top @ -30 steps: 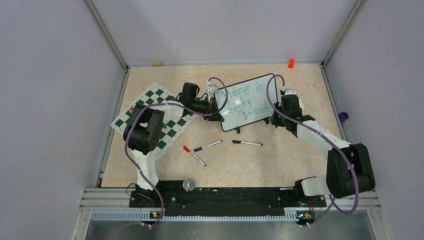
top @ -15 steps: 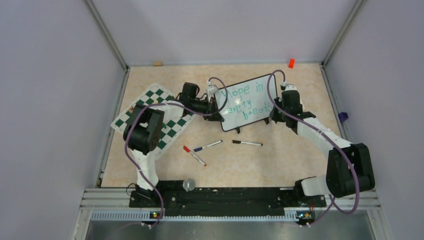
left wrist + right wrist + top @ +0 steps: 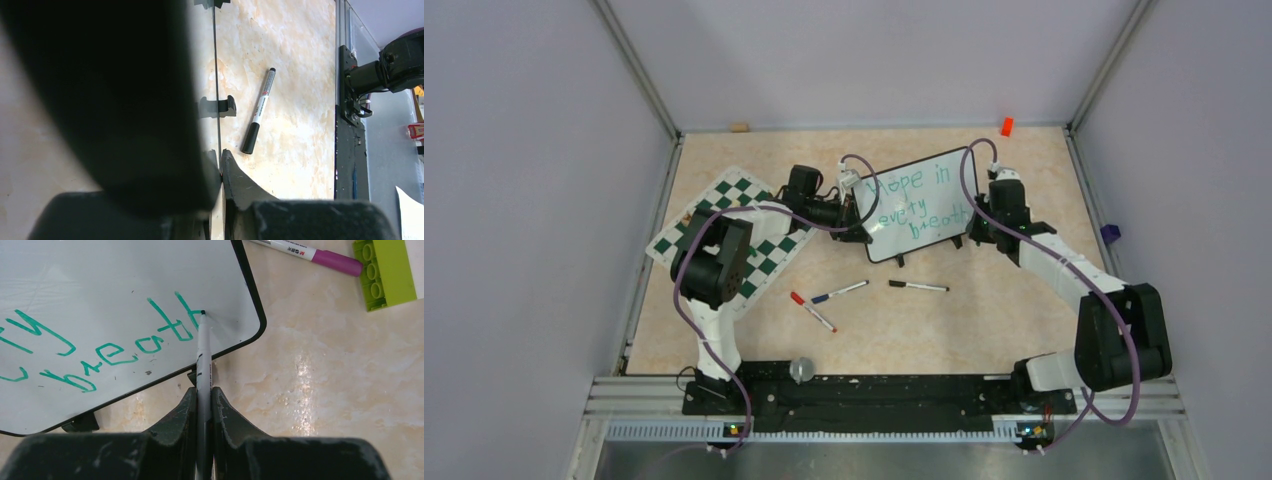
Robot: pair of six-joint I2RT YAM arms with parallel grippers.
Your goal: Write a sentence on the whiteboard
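Markers, three, loose on the table (image 3: pixel 984 330) nearest the arm bases: red-capped marker (image 3: pixel 812 312), blue-capped marker (image 3: pixel 840 292) just beside it, and black-capped marker (image 3: pixel 918 286) to the right, its long axis lying left to right.

Whiteboard (image 3: pixel 887 243), mid-table, just beyond the markers. Its long axis runs across the table, with the right end swung somewhat farther away. The written face is turned up toward the arms.

Sentence (image 3: pixel 911 201), in green, three lines, following the board's long axis.

Left gripper (image 3: pixel 220 170), at the board's left edge. The jaws are clamped on the thin black frame, which the wrist view shows edge-on.

Right gripper (image 3: pixel 202 395), at the board's right end. The jaws are closed on a green pen (image 3: pixel 202 347) with a white barrel. The pen's long axis runs straight out from the jaws, and its tip touches the board at the last letter of "breath".

Purple-capped marker (image 3: pixel 310 252) and lime brick (image 3: pixel 382 272), side by side on the table past the board's corner.

Chessboard mat (image 3: pixel 769 250), left side, under the left arm.

Orange item (image 3: pixel 1007 126) and small wooden block (image 3: pixel 740 127), at the far edge, well apart.
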